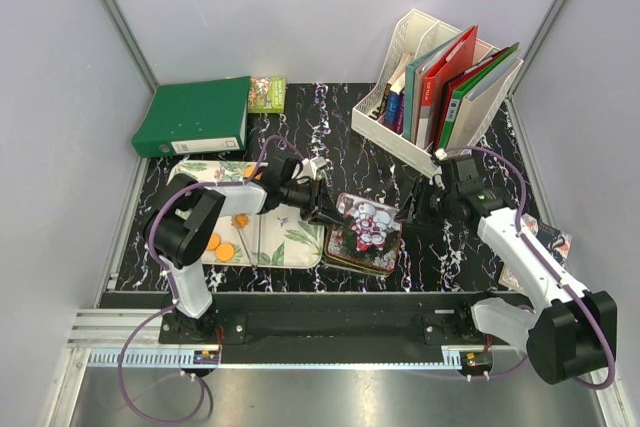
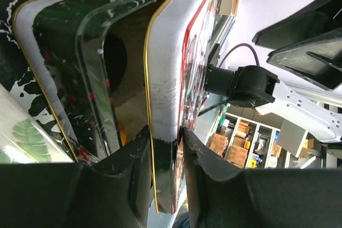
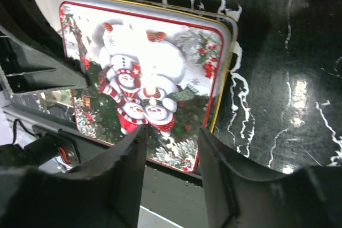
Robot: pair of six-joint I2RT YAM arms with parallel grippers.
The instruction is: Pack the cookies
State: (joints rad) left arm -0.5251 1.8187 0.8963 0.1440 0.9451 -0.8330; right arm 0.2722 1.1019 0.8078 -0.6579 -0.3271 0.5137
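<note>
Overhead, your left gripper (image 1: 333,214) pinches the lid (image 1: 370,225), cookies (image 1: 226,252) on the mat (image 1: 282,243) beside. Left wrist: that edge pinch may slip, dropping it on the tin (image 2: 59,78). Right wrist: your right gripper (image 3: 170,132), jaws spread, could knock it askew.

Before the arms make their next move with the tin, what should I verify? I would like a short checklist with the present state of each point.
1. Left gripper grips the lid: ok, its fingers pinch the lid's edge.
2. Lid is raised off the tin base: ok, the left wrist view shows a gap between them.
3. Right gripper has hold of the lid: cannot tell. Its fingers stand apart at the lid's edge, and contact is unclear.
4. Cookies are within reach: ok, orange ones lie on the leaf-patterned tray beside the tin.
5. There is room inside the tin: cannot tell, the inside is mostly hidden.
</note>
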